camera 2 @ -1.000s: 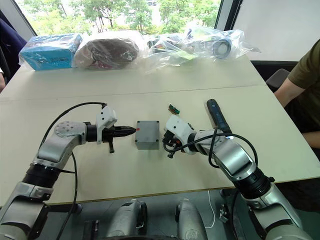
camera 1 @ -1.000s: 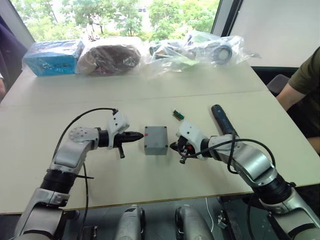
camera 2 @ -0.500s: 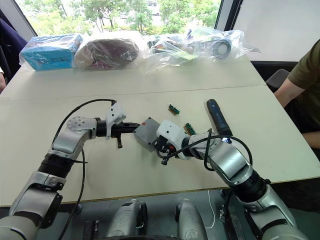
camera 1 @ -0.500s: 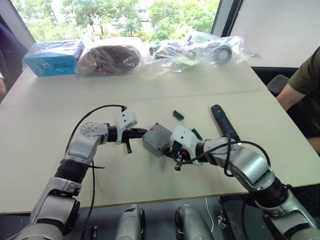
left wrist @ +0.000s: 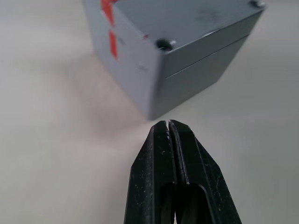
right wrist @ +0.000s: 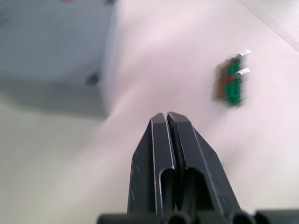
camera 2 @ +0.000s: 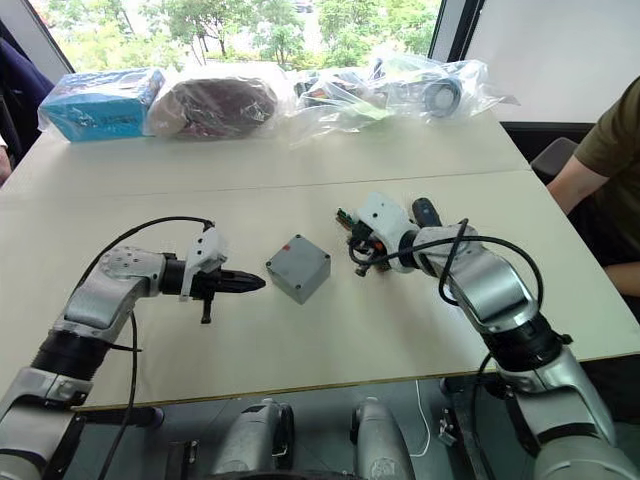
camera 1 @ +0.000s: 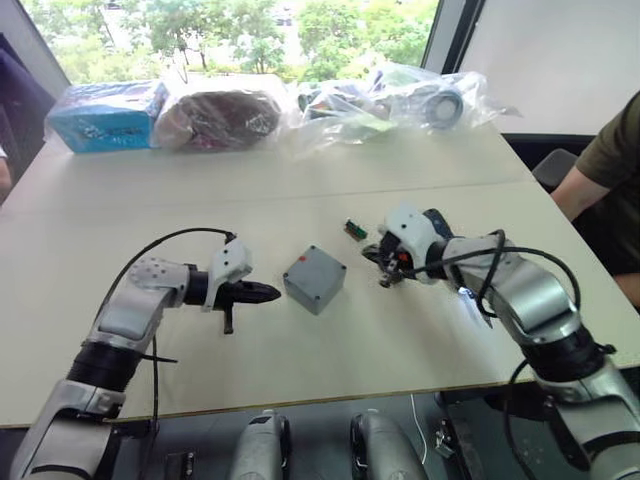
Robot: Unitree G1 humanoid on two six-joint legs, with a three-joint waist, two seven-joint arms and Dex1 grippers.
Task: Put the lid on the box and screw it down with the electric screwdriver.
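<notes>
The grey box sits turned at an angle mid-table, a red mark on its side. The lid lies on top of it; the left wrist view shows the seam and a corner screw hole. My left gripper is shut, its tip a little left of the box and apart from it. My right gripper is shut, off to the box's right near a small green connector block. The black electric screwdriver lies behind my right arm, mostly hidden.
Clear plastic bags, a wrapped dark bundle and a blue package line the far edge of the table. A person's arm is at the right side.
Both grippers pressed on the box from either side and turned it; now both have drawn back from it, the right one up toward the green connector. The box rests rotated.
</notes>
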